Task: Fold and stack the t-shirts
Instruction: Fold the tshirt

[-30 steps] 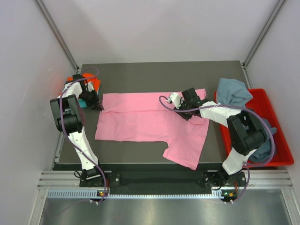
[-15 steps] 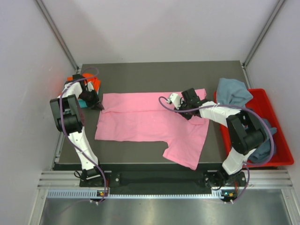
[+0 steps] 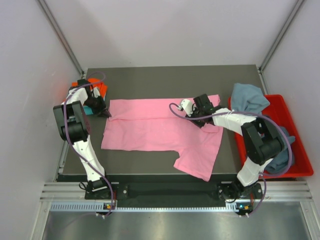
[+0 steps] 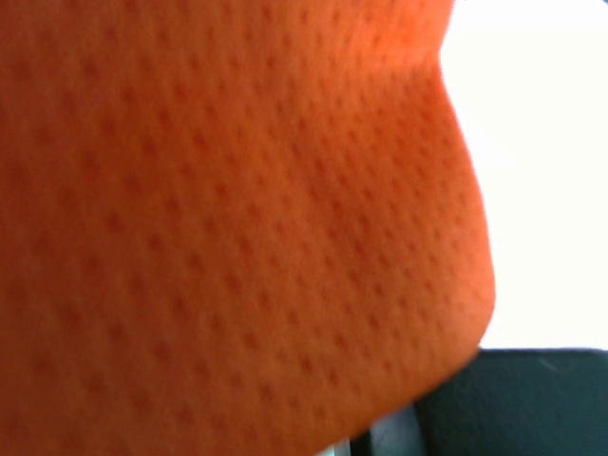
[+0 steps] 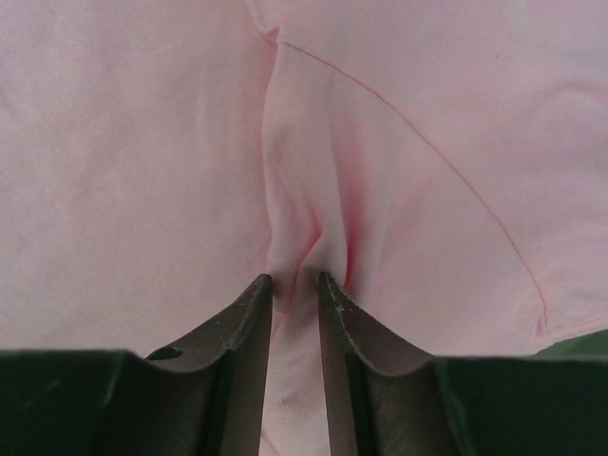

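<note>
A large pink t-shirt (image 3: 150, 127) lies spread flat across the dark table (image 3: 165, 80), one sleeve hanging toward the near edge. My left gripper (image 3: 106, 114) sits at the shirt's far-left corner, its fingers drawn to a point on the cloth. An orange t-shirt (image 3: 101, 89) lies behind that wrist, and its fabric (image 4: 237, 218) fills the left wrist view. My right gripper (image 3: 200, 122) is on the shirt's right part; in its wrist view the gripper (image 5: 294, 278) is closing on a raised ridge of pink cloth (image 5: 304, 190).
A red bin (image 3: 295, 131) stands at the table's right edge. A grey-blue t-shirt (image 3: 248, 97) drapes over its far-left corner, and more bluish cloth (image 3: 282, 157) lies inside. A bit of teal cloth (image 3: 88, 111) shows by the left arm.
Almost nothing has moved. The right wrist has shifted very slightly over the pink t-shirt; the left arm and the shirts lie as before.
</note>
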You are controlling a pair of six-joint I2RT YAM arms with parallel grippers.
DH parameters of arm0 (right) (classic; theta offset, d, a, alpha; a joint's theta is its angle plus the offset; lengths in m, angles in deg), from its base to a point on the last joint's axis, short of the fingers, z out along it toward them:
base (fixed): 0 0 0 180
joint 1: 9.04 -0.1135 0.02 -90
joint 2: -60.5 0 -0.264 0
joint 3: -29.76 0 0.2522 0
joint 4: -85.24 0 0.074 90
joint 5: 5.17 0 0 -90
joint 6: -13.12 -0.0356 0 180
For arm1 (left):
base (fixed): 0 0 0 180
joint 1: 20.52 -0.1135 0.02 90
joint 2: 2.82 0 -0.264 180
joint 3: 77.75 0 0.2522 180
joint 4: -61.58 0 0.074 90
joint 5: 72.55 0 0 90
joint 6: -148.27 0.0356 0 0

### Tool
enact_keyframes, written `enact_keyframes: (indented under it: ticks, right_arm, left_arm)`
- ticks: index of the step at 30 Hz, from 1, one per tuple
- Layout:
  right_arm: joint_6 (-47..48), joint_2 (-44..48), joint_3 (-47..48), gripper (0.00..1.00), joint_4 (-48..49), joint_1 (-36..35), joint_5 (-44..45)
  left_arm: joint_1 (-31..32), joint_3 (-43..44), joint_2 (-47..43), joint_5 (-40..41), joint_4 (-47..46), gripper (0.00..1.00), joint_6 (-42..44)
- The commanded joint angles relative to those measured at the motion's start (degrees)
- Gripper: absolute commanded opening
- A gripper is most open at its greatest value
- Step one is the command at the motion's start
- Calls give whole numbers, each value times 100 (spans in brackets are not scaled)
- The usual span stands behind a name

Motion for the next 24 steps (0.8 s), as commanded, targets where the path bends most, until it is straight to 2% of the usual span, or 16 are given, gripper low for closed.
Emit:
enact_keyframes:
  ticks: [1,9,13,14,19,24]
  right_arm:
    - [145,-97,120,25,247,15,3]
    - [277,-158,234,16,212,-2,30]
    - [260,-53,251,1,142,-3,65]
    - [182,52,278,0,107,-3,74]
    - [-65,430,559,0,-226,-46,-58]
    - [-486,702,744,0,-596,-73,-681]
  left_arm:
    - [-9,-60,-194,-81,-175,21,-37]
    - [-9,-43,-168,-107,-184,21,-46]
    - [-9,-34,-168,-125,-193,21,-55]
    - [-18,-34,-177,-116,-193,21,-55]
    - [-9,-60,-194,-133,-184,22,-63]
    - [-9,-43,-151,-142,-210,22,-72]
